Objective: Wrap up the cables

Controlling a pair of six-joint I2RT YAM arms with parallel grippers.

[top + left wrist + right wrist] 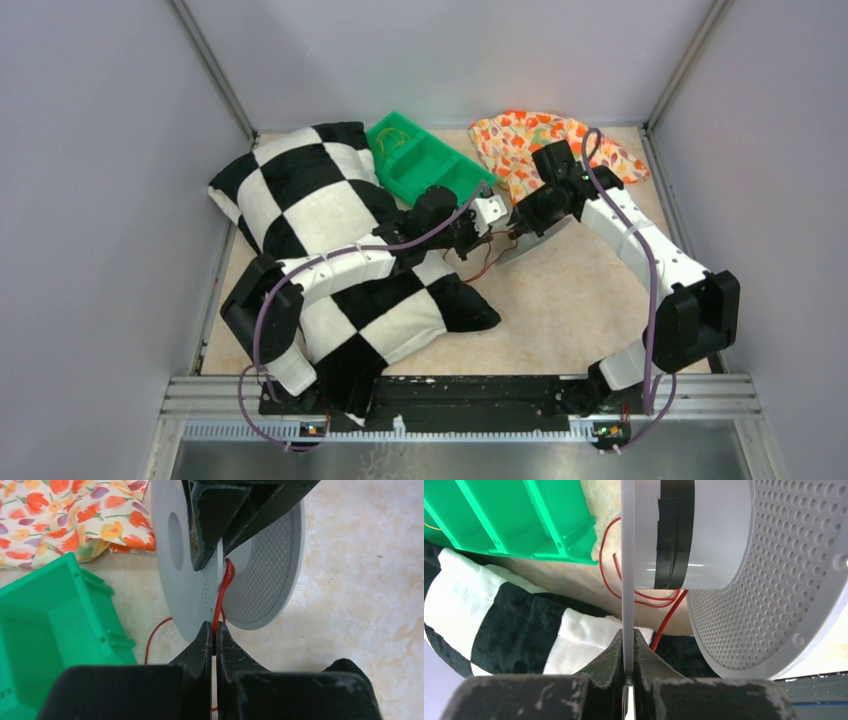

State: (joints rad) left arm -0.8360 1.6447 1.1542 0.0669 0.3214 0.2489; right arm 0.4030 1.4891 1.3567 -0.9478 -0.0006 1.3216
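A thin red cable [226,582] runs from between the two flanges of a grey perforated spool [265,570] down into my left gripper [215,627], which is shut on it. Slack trails on the table [480,270] below the grippers. My right gripper [627,632] is shut on the edge of the spool's thin flange [627,555] and holds the spool above the table. A few red turns [651,597] hang loosely under the hub [719,535], which carries a band of black tape. In the top view the two grippers meet at mid-table, left [497,215] and right [525,222].
A green divided bin [425,160] stands at the back, just left of the grippers. A floral cloth [540,140] lies at the back right. A black-and-white checkered blanket [320,200] covers the left side, under the left arm. Grey walls enclose the table.
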